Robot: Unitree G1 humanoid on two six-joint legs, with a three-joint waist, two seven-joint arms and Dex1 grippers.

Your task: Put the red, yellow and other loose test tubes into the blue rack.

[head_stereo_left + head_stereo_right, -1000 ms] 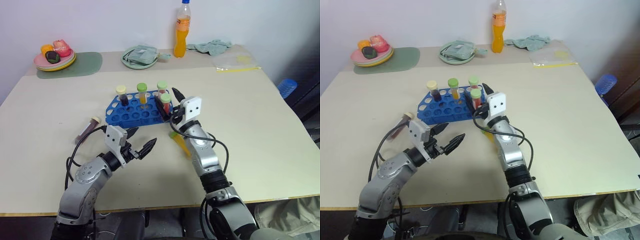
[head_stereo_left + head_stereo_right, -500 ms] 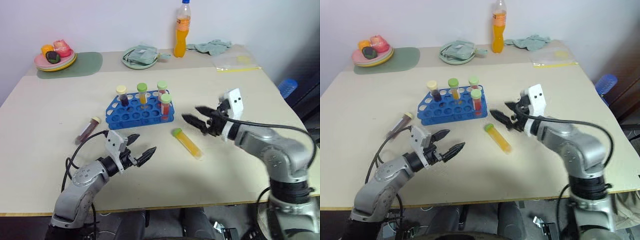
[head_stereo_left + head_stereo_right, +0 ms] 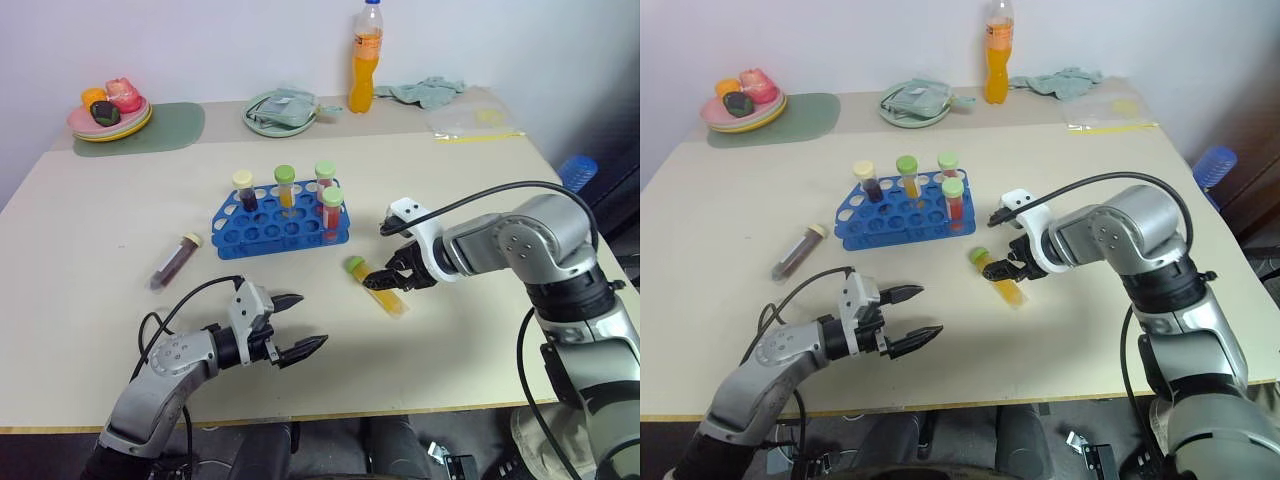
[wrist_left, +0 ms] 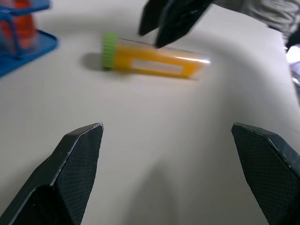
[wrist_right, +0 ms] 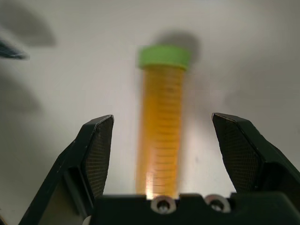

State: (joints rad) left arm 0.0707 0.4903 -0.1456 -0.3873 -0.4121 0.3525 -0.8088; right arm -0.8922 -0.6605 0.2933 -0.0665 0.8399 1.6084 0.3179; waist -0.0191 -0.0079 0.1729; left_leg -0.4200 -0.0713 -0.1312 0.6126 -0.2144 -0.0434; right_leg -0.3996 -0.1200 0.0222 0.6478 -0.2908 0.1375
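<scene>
While you look down over the counter (image 3: 90, 330), your left gripper (image 3: 297, 324) sits nearest you, low over the bare surface, its jaws spread wide with nothing between them. A little farther out and to the right, your right gripper (image 3: 385, 279) points down over the yellow tube (image 3: 376, 286), which lies flat on the counter with its green cap toward the blue rack (image 3: 280, 222). In the right wrist view you can see that tube (image 5: 161, 136) running straight up the gap between the two fingers (image 5: 96, 150), with clear space on both sides, so the jaws stand open astride it and have hold of nothing. The left wrist view shows the same tube (image 4: 152, 61) lying on its side with the right gripper's dark fingers just over it. Off to your left, well apart from both grippers, the maroon tube (image 3: 176, 262) with its pale cap lies on the counter, near the rack's left end. The rack itself stands just beyond the yellow tube and carries four capped tubes upright in its holes, among them a red tube (image 3: 330, 210) at its right end. Beyond that, along the far edge, you have a pale green plate (image 3: 262, 124), an orange drink bottle (image 3: 365, 60), a crumpled cloth (image 3: 425, 93) and a plate of fruit (image 3: 110, 115).
</scene>
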